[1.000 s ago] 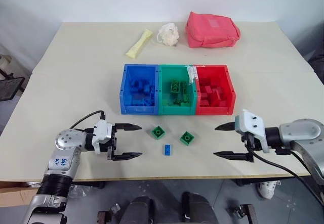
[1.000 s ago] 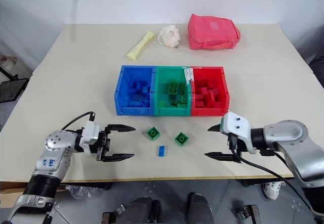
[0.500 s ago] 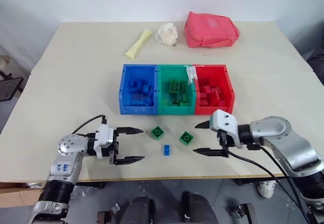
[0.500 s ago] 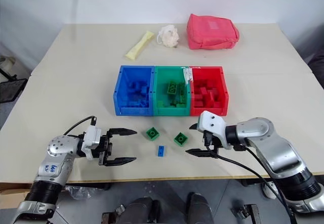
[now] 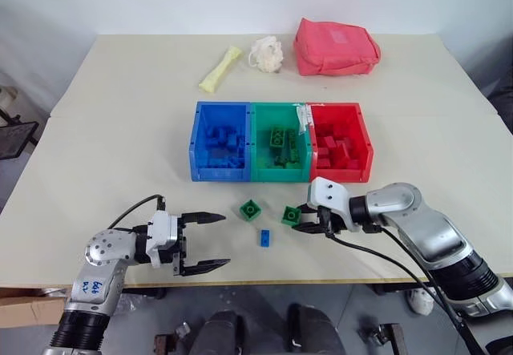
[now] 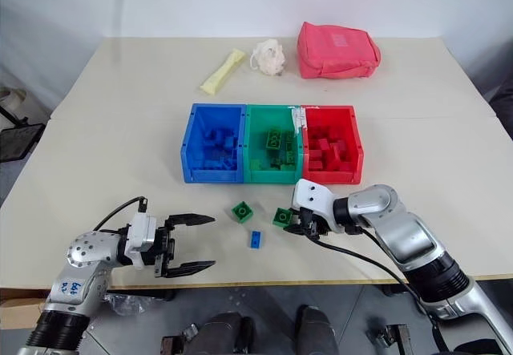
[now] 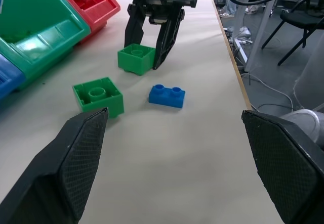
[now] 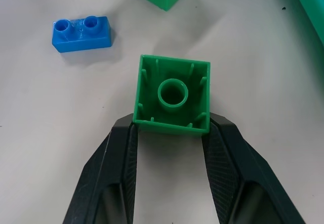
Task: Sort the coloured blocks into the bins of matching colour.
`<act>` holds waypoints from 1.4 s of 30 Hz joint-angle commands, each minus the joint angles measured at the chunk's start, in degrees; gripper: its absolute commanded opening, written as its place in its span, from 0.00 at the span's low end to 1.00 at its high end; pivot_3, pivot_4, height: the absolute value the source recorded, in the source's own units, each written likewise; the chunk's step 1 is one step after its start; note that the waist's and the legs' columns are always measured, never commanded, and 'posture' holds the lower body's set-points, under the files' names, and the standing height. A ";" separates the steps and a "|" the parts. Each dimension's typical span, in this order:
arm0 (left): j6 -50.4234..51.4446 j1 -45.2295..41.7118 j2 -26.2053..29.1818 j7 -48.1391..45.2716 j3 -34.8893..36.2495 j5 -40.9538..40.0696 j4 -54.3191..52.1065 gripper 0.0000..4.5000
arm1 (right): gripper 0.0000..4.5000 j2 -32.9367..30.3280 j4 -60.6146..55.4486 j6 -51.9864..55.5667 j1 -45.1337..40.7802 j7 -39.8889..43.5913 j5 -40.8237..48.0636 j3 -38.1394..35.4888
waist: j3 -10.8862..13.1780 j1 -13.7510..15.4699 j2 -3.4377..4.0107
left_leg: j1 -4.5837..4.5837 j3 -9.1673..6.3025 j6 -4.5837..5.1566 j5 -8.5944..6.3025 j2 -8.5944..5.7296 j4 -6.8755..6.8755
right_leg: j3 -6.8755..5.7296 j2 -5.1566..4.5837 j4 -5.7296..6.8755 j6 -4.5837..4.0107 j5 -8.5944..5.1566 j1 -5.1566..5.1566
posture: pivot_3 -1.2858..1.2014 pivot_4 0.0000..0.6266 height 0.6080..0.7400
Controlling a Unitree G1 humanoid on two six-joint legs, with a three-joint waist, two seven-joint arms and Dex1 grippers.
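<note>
Blue, green and red bins (image 5: 280, 175) at frame centre already hold many blocks, so I judge most sorting done. Lower left, my left gripper (image 5: 210, 240) waits wide open; the green block (image 5: 251, 209) and blue block (image 5: 264, 237) still lie below the bins. Right of them, my right gripper (image 8: 170, 133) is closing its jaws on the second green block (image 8: 172, 93), which still sits on the table.

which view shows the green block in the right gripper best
The right wrist view: the green block sits close up, hollow side showing, between the right gripper fingers. The left wrist view shows it smaller, fingers at its sides. The eye views show it tiny.
</note>
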 commanded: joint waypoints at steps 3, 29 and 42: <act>-0.16 -2.34 -0.70 0.68 0.81 -1.62 -0.40 1.00 | 0.32 1.45 -4.19 0.98 -2.78 -1.66 3.78 -6.41 | 0.00 0.01 0.00 | 0.00 0.00 0.00 0.00 -0.01 0.01 | 0.00 0.01 0.01 0.00 0.00 0.00 | 0.52 0.24 1.00; 2.56 -13.74 -8.05 10.76 3.45 -3.76 1.33 1.00 | 0.99 7.08 17.42 -8.82 -20.49 -3.69 -0.64 -9.98 | 0.00 -0.11 0.00 | -0.03 0.06 0.03 0.02 -0.07 0.05 | -0.27 0.10 0.25 0.00 0.00 -0.09 | 0.52 0.24 1.00; 3.73 -8.00 1.71 -0.50 1.70 -2.41 3.79 1.00 | 0.99 -6.18 -2.15 -13.59 7.17 16.94 17.71 -22.65 | 0.01 0.08 0.00 | -0.02 0.10 0.03 0.01 -0.02 0.06 | -0.24 0.08 0.08 0.01 0.00 0.00 | 0.52 0.24 1.00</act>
